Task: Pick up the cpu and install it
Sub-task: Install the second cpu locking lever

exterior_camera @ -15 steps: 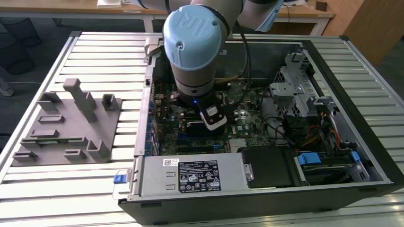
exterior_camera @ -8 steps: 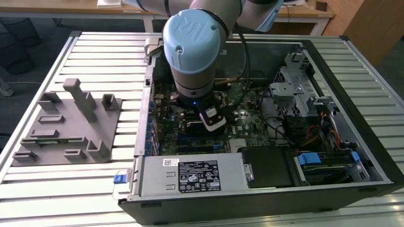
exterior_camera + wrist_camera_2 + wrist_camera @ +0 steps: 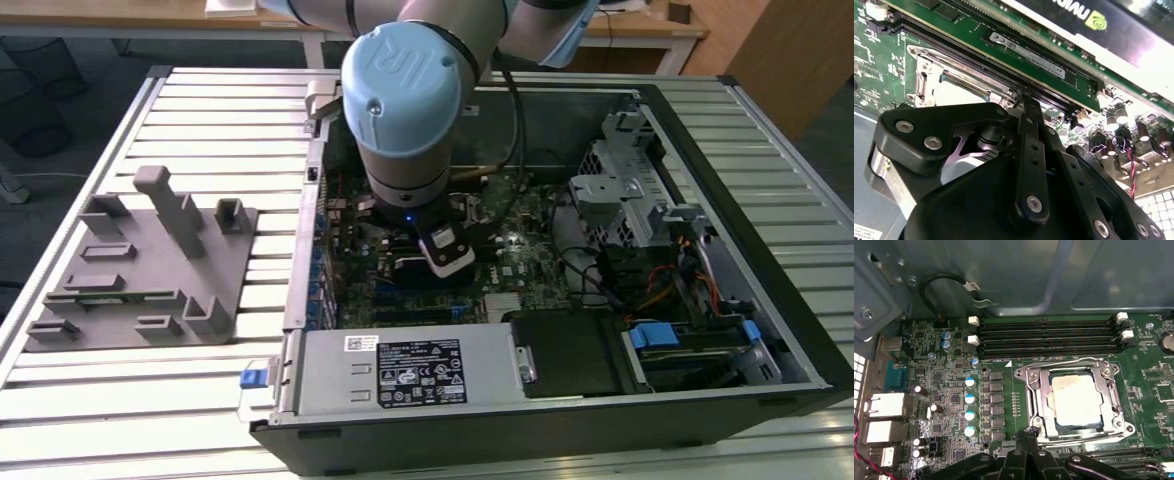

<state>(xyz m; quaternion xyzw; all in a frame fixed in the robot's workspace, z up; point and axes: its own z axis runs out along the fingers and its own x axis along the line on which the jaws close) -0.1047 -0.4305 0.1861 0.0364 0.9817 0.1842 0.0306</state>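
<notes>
The exterior view looks down from high at an open computer case (image 3: 534,250) lying on a slatted table (image 3: 200,130), with the arm (image 3: 407,100) reaching in. Both wrist views sit close above the motherboard (image 3: 944,395), past the hand (image 3: 1026,436), and share the socket frame (image 3: 1074,400) and memory slots (image 3: 1046,337).

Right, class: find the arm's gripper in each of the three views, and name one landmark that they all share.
Exterior view: the gripper hangs inside the open computer case, below the arm's blue-capped joint.
Second wrist view: the gripper is the black linkage whose tips end beside the metal socket frame.
First wrist view: the gripper tips meet at a corner of that frame, near the cpu.
Shared landmark: the green motherboard.
</notes>
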